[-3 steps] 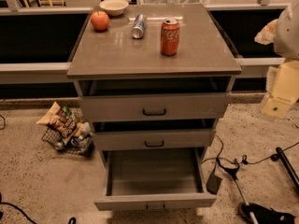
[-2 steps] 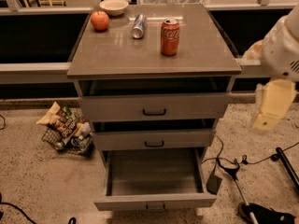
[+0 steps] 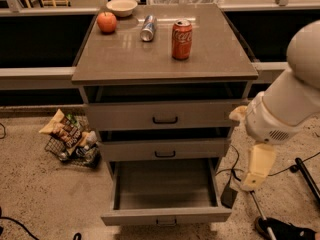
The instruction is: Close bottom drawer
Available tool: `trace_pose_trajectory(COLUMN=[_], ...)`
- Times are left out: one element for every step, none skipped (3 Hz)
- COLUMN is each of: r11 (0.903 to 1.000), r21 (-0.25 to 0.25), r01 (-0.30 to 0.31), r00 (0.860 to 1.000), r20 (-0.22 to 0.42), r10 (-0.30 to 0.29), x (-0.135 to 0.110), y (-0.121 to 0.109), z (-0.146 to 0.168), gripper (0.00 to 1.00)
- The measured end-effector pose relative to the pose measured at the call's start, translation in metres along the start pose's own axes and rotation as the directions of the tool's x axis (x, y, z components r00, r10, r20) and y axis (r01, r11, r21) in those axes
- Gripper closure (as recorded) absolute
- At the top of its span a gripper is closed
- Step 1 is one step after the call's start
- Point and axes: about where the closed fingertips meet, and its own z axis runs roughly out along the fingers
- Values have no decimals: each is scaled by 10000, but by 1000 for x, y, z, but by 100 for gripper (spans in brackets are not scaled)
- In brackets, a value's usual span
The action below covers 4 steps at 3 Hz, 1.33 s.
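The arm (image 3: 287, 101) has swung in from the right edge of the view, down and toward the bench (image 3: 125, 59), so that the end effector (image 3: 250, 181) has dropped from about the height of the top drawer to the level of the lowest one.

The bottom drawer (image 3: 165, 216) stands pulled far out toward the camera, its tray bare. Its slim front panel runs left to right, and its travel runs straight back into the bench. The end effector hangs pointing down just beside the drawer's right wall, apart from it and farther back than the front panel. It is open.

Judging from this, a push needs it brought forward and left, round in front of the panel near the small handle (image 3: 166, 220), and then driven away from the camera.
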Motion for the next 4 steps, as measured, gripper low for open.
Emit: trace_pose_trajectory(r11=[9983, 9985, 9971, 9911], r21=[-487, -514, -665, -875], r01=[-316, -182, 372, 1002], r00=[9966, 9967, 9977, 9938], r20=[741, 775, 594, 575], r10=[352, 221, -332, -954], x=[0, 4, 19, 37], y=[18, 18, 16, 15], z=[57, 68, 111, 165], gripper=[0, 0, 0, 0])
